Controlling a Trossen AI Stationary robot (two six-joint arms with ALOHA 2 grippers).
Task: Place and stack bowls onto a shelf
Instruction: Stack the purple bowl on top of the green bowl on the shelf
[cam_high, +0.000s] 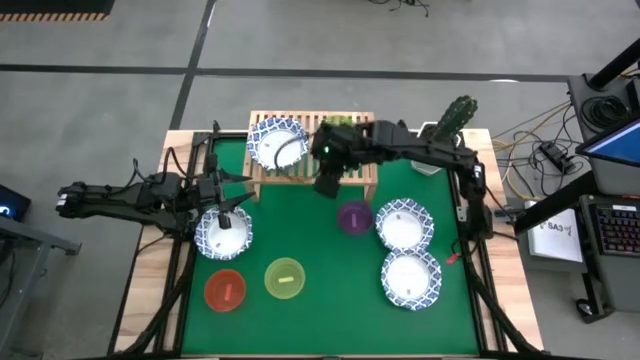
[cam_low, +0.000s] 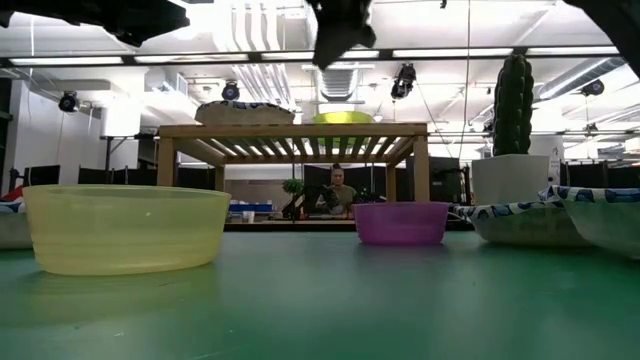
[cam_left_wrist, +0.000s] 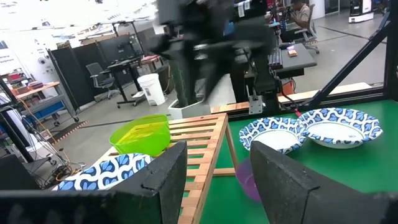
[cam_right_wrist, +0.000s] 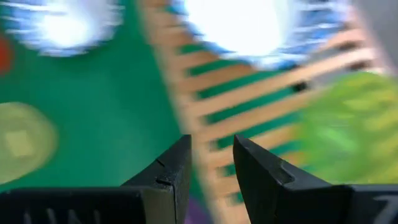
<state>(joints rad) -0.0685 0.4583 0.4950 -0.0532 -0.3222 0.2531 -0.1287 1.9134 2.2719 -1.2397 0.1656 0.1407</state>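
Resting on slatted wooden shelf (cam_high: 300, 172): round green bowl (cam_left_wrist: 142, 134).

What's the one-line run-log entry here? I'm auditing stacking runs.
shelf: patterned bowl, green bowl | right gripper: open, empty, above shelf | left gripper: open, near table bowl

The right wrist view is smeared throughout: the shelf (cam_right_wrist: 261, 93), the white bowl (cam_right_wrist: 261, 28) on it and the green bowl (cam_right_wrist: 354, 118) are soft shapes. In the high view the right arm covers most of that green bowl. The low view's edge cuts off the nearer white bowl (cam_low: 570, 215) at right. In the left wrist view the right arm (cam_left_wrist: 211, 43) is a dark blur.
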